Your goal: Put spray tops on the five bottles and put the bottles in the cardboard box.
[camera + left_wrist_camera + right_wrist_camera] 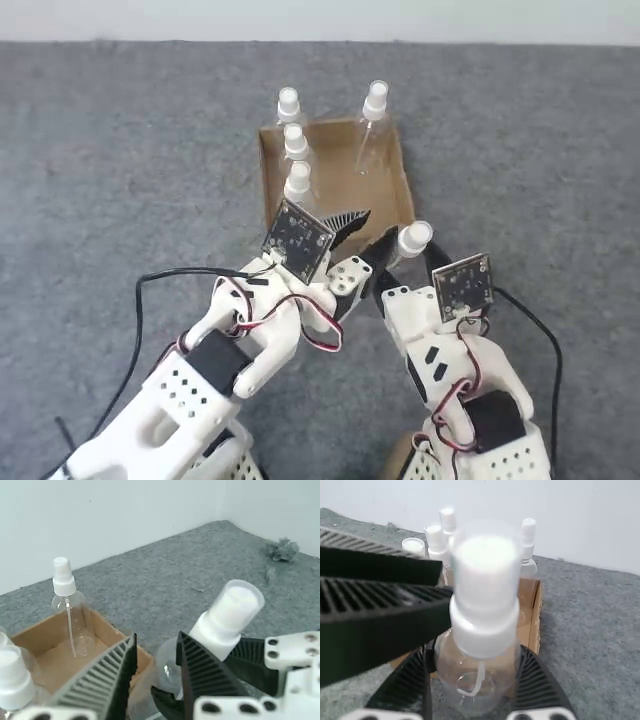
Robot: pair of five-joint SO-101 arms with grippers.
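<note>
High view: left claw (360, 238) parted beside the spray top (415, 237); right wrist view: right claw (475, 690) clamping that bottle (470, 662).

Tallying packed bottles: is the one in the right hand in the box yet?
Out: the right hand holds the bottle just outside the box's near edge.

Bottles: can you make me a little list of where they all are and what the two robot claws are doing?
In the box: four bottles standing upright in the cardboard box, tops on
Last one: fifth bottle, just outside the box's near corner, with its spray top on
Right arm: right gripper shut on the fifth bottle's body
Left arm: left gripper open, close beside that spray top
Floor of the scene: grey mat
</note>
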